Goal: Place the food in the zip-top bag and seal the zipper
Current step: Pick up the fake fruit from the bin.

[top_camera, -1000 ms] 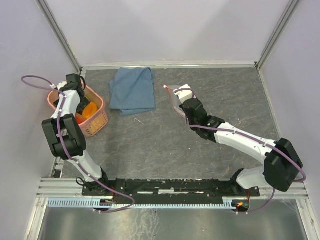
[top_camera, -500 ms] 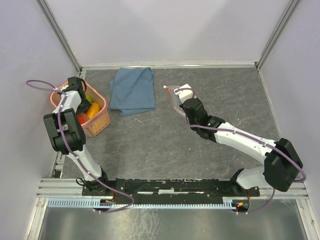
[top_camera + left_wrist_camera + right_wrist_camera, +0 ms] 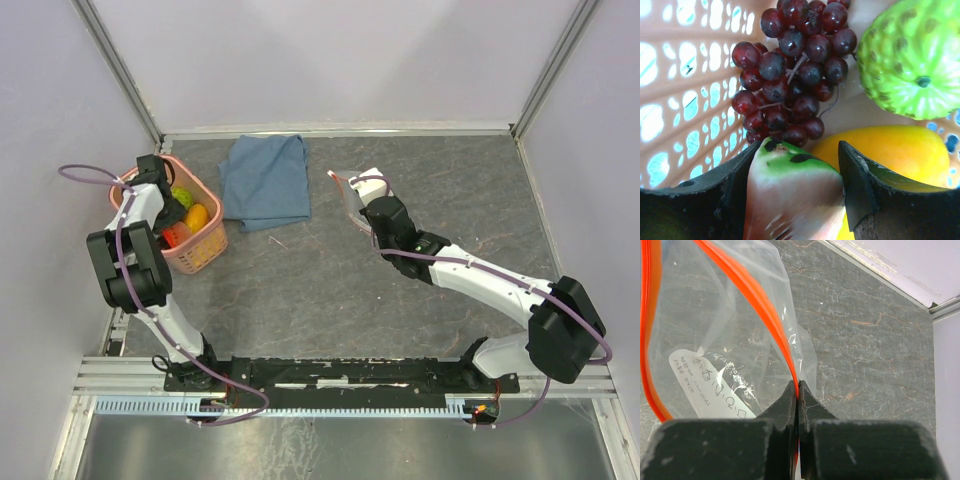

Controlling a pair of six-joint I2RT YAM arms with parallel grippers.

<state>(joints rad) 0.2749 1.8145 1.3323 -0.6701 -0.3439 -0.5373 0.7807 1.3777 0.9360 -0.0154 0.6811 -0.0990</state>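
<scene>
Far left, inside the pink perforated plastic basket (image 3: pixel 205 250), the left end effector (image 3: pixel 800 150) brackets a green-rinded red wedge of toy food (image 3: pixel 790 190), fingers at both flanks; whether it is clamped I cannot tell. Farther right on the bench (image 3: pixel 330 290), the right end effector (image 3: pixel 797 387) pinches the orange-red zipper strip (image 3: pixel 755 295) of the clear crinkly zip-top bag (image 3: pixel 715 340). Picking is in hand.

Robot lab cell, plain lilac walls (image 3: pixel 330 60), aluminium frame posts (image 3: pixel 117 65), bolted mounting rail (image 3: pixel 340 372).
</scene>
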